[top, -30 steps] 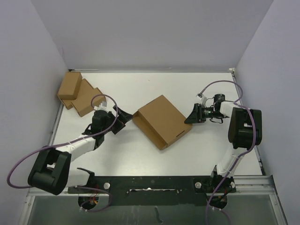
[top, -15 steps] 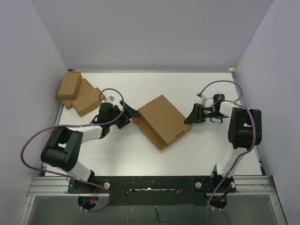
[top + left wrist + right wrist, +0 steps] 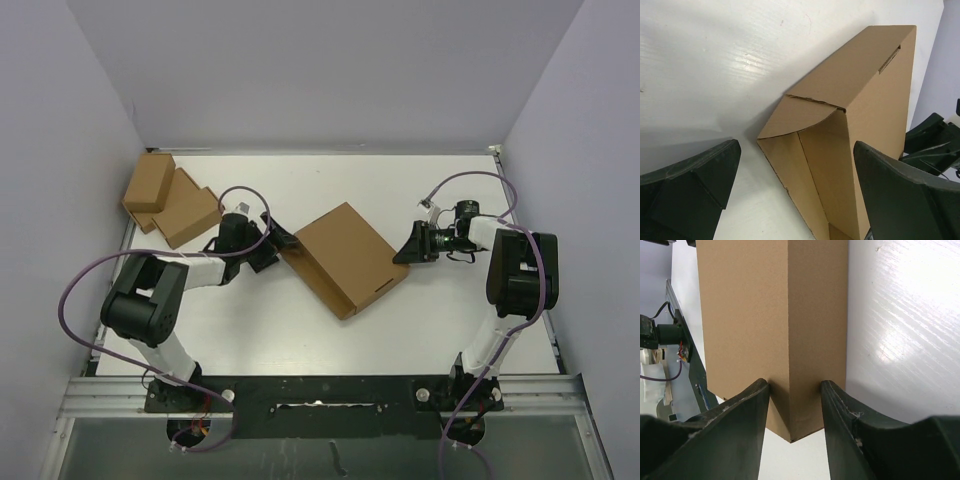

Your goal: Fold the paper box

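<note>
While the right gripper (image 3: 408, 247) pinches the right corner of the paper box (image 3: 345, 258), its jaws partly closed and pressed against the two cardboard faces that meet there, the left gripper (image 3: 278, 243) is wide open and empty just off the box's left end. The box lies near the middle of the tabletop (image 3: 300, 185), turned on a diagonal, and looks mostly formed into a shallow mailer. The step in hand appears to be closing its open left end. In the left wrist view that end gapes, with a rounded flap (image 3: 795, 117) angled across the mouth and an inner wall leaning loose behind it, neither tucked in. The next move probably calls for the left gripper to press the flap inward and square while the right one braces the box, since light cardboard would likely slide on the smooth surface. Two smaller boxes (image 3: 150, 182) sit at the far left corner, overlapping each other and well apart from the work. Nothing lies between the left gripper and the flap.
</note>
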You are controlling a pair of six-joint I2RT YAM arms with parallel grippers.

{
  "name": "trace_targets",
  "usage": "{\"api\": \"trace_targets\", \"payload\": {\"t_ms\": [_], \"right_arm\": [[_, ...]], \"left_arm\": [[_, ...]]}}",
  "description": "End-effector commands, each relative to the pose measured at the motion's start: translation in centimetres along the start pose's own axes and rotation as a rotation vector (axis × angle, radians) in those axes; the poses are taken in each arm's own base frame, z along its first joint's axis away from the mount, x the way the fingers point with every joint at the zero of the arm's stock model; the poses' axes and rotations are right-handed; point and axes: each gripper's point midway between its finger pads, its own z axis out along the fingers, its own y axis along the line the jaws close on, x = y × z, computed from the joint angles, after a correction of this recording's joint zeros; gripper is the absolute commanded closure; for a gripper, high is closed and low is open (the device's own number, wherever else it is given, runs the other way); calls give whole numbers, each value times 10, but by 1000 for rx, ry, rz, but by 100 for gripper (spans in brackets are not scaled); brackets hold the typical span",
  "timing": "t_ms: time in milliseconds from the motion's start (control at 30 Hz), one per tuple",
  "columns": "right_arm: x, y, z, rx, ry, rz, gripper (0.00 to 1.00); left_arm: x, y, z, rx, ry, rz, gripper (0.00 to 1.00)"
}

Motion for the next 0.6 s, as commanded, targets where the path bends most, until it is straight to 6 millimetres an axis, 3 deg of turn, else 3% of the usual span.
{"api": "trace_targets", "payload": {"t_ms": [0, 300, 367, 567], "right_arm": [[6, -18, 6, 64, 42, -29, 57], [6, -18, 6, 64, 42, -28, 57], [7, -18, 6, 63, 44, -27, 57], [7, -18, 6, 62, 43, -27, 57]], "left_arm": [[-19, -14, 6, 23, -46, 44, 2], [-16, -7, 14, 9, -35, 31, 2], [-23, -15, 18, 25, -47, 31, 3], [-23, -14, 23, 18, -44, 3, 6]]}}
